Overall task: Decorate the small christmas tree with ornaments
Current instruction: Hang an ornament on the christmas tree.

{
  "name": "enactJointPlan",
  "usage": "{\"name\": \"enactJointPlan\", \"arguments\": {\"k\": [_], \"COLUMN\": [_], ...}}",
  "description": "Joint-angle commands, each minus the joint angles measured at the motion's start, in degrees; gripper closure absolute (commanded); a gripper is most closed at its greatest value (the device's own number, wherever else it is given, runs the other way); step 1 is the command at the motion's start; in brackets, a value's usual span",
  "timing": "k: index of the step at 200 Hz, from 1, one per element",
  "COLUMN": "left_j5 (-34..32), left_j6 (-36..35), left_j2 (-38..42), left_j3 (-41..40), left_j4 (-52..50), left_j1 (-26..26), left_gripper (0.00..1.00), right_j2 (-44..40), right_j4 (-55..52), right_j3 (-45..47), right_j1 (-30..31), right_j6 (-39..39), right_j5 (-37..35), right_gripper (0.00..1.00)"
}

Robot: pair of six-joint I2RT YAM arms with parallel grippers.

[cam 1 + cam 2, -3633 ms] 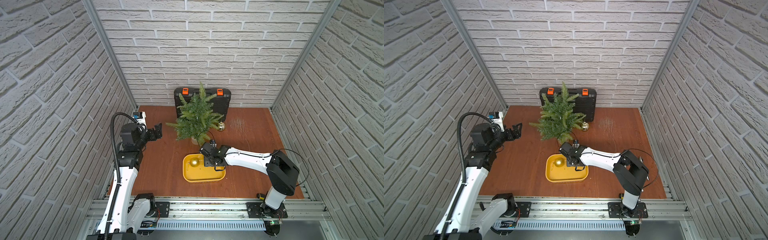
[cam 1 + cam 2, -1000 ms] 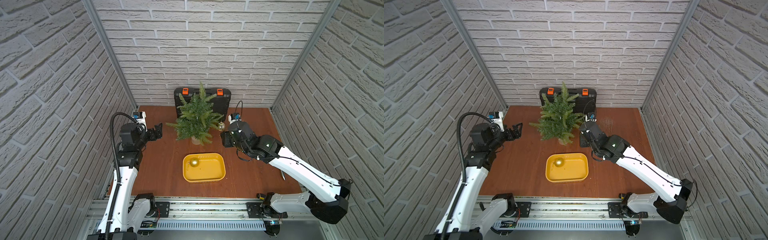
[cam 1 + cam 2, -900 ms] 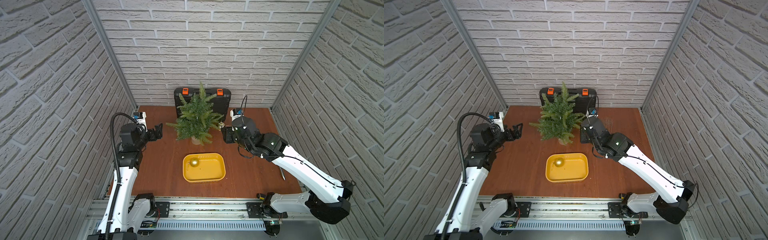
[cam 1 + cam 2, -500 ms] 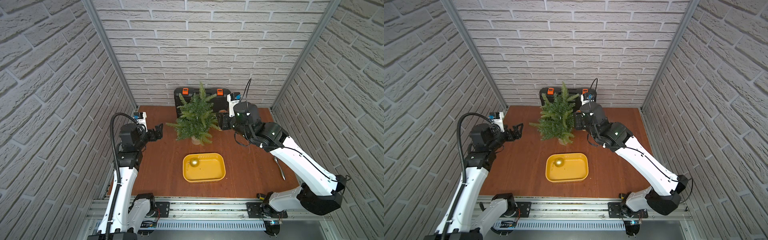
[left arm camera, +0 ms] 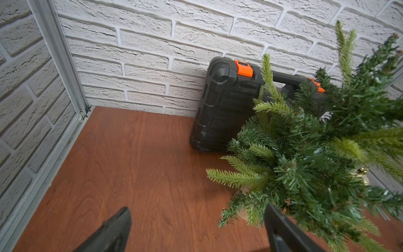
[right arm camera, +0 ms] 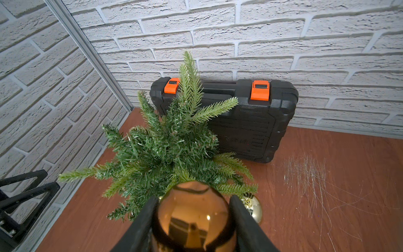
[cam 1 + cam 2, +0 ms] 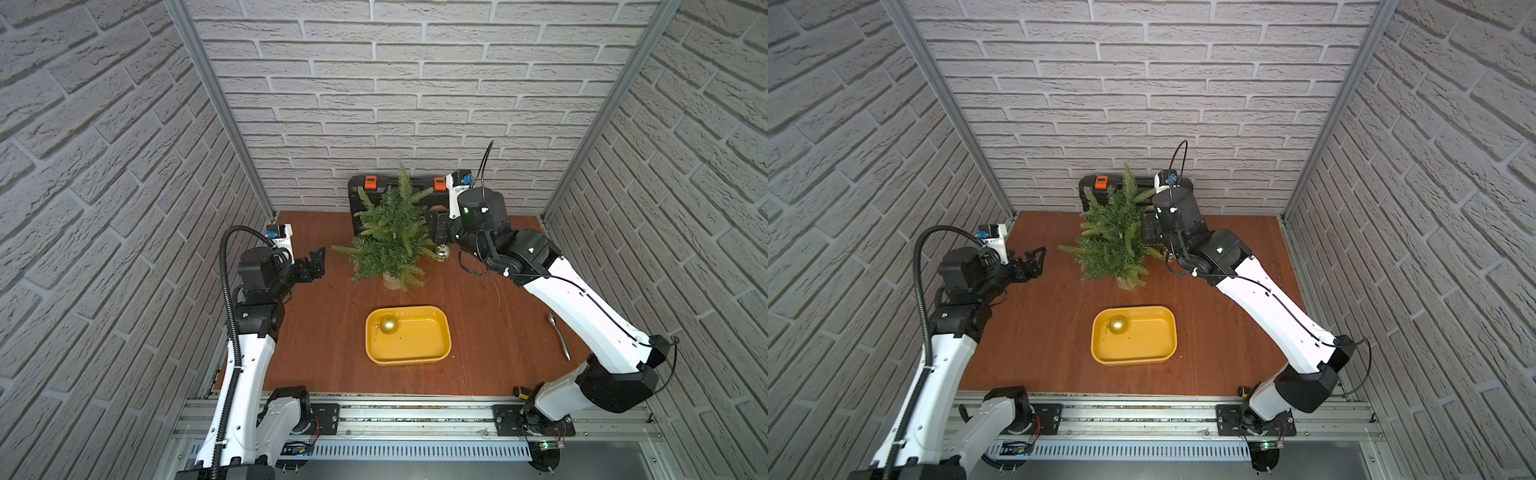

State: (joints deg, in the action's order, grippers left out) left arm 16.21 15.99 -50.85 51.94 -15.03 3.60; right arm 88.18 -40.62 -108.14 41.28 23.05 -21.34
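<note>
Copper ornament (image 6: 193,218) in outstretched right end effector (image 6: 194,201)

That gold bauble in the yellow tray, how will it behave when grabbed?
The gold bauble is round and lies loose near a corner of the yellow tray, so a nudge would probably roll it. Its smooth curved surface may slip out of a pinch. Its cap suggests a hollow ornament, likely light and fragile.

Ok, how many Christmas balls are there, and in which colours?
Matte gold ball: 1, in the yellow tray.
Shiny gold ball: 1, beside the tree.
Copper-brown ball: 1, between the right gripper's jaws.
Total: 3.
</note>
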Motion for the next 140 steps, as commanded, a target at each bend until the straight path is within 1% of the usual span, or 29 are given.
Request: {"name": "enactJointPlan", "arguments": {"k": [1, 67, 140], "left_j5": [0.57, 0.66, 0.92], "left_j6": [-1.11, -1.13, -0.77], "left_j2": [0.58, 0.75, 0.84], "left_j3": [0.09, 0.18, 0.09], "left_j4": [1.55, 1.48, 1.75], "left_j1": [0.38, 0.50, 1.16], "left_gripper": [0.05, 0.05, 0.05], "right_j2": [0.54, 1.12, 0.03], "right_j4": [2.05, 0.73, -0.80], "right_j3": [-2.23, -3.32, -2.57], "right_j1": [-0.25, -0.23, -0.23], "right_j6": [-1.38, -1.38, -1.87], "right_j5": [2.55, 5.47, 6.58], "right_gripper": [0.51, 0.52, 0.53]}}
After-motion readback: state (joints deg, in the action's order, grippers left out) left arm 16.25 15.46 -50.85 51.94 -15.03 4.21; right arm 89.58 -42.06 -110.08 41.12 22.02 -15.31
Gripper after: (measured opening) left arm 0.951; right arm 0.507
